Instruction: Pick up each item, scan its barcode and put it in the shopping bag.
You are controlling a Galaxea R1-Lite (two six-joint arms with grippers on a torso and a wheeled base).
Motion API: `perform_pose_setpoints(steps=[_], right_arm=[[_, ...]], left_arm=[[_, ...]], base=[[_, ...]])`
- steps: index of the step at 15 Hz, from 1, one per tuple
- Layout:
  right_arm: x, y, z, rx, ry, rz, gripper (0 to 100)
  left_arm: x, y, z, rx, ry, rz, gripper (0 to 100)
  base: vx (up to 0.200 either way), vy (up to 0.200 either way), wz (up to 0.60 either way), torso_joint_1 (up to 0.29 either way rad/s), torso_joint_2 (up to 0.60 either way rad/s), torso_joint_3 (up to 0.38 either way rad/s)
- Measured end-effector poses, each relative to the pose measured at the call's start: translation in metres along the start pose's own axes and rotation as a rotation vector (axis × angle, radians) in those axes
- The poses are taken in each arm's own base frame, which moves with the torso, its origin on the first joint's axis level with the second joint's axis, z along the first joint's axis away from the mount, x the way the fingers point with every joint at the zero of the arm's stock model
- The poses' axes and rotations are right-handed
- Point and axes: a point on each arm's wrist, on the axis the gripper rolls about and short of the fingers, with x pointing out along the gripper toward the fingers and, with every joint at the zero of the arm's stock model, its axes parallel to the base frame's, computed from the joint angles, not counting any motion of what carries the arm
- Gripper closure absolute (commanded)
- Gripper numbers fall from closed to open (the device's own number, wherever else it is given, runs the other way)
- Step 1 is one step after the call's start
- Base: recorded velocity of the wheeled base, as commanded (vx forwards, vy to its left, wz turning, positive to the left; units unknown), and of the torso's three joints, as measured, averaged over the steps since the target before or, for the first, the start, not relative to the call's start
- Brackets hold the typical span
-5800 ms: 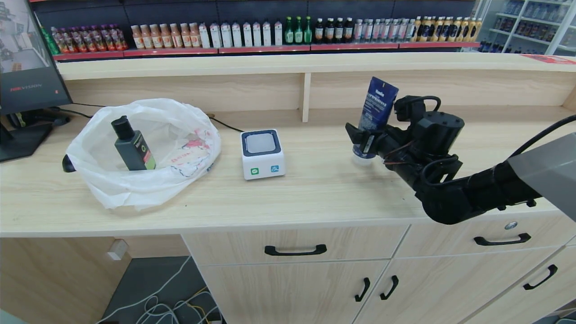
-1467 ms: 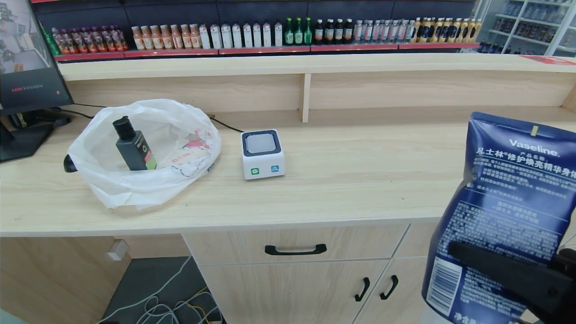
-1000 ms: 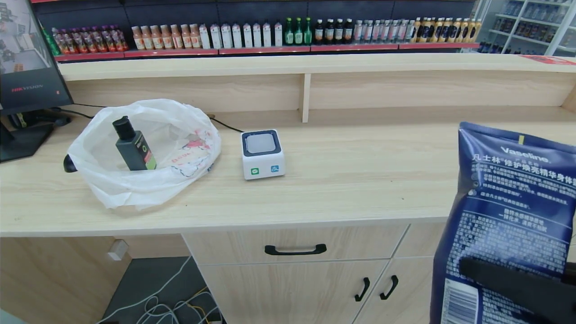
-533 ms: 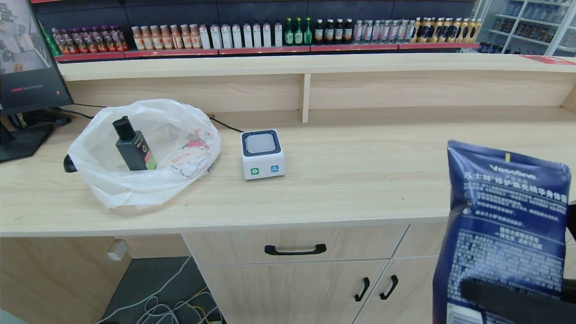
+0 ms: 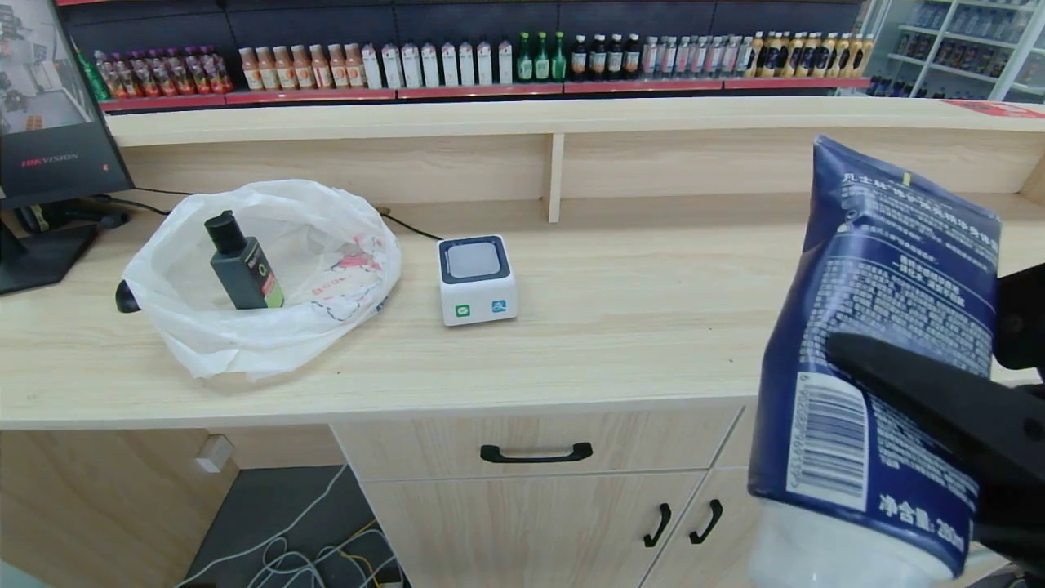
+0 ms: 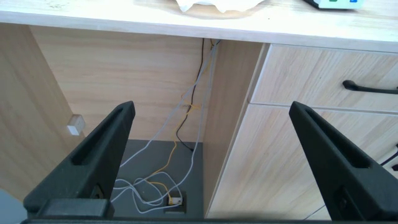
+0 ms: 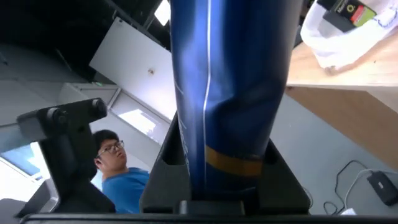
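Observation:
My right gripper [image 5: 939,400] is shut on a dark blue tube [image 5: 890,310], held high and close to the head camera at the right, off the counter's front edge. The tube is tilted, white cap [image 5: 816,555] down, with its barcode [image 5: 824,441] facing the camera. In the right wrist view the blue tube [image 7: 230,81] stands between the fingers. A white scanner box [image 5: 478,278] sits mid-counter. To its left lies the open white shopping bag [image 5: 326,237] with a dark green bottle [image 5: 241,265] upright in it. My left gripper [image 6: 211,162] is open, low before the cabinet front.
A raised wooden ledge [image 5: 555,118] runs along the back of the counter [image 5: 637,327]. A monitor [image 5: 49,122] stands at the far left, and a cable [image 5: 408,224] runs behind the scanner. Drawers with black handles [image 5: 535,453] are below the counter's front edge.
The right gripper lifted the tube off the counter and brought it close to the head camera. In the last half second the tube rose and tilted, so its barcode shows.

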Motion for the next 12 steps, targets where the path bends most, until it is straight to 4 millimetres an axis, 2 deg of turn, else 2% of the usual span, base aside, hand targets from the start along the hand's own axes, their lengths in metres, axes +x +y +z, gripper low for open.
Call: perform_pose_setpoints(steps=[7,12], right_arm=[[0.027,-0.004,-0.002,0.09,0.037,0.042,100],[0.044,-0.004,-0.003,0.094,0.051,0.074,100]], left_arm=[[0.0,0.0,0.0,0.0,0.0,0.0,0],[0.0,0.0,0.0,0.0,0.0,0.0,0]], base=[[0.0,0.0,0.0,0.0,0.0,0.0],[0.0,0.0,0.0,0.0,0.0,0.0]])
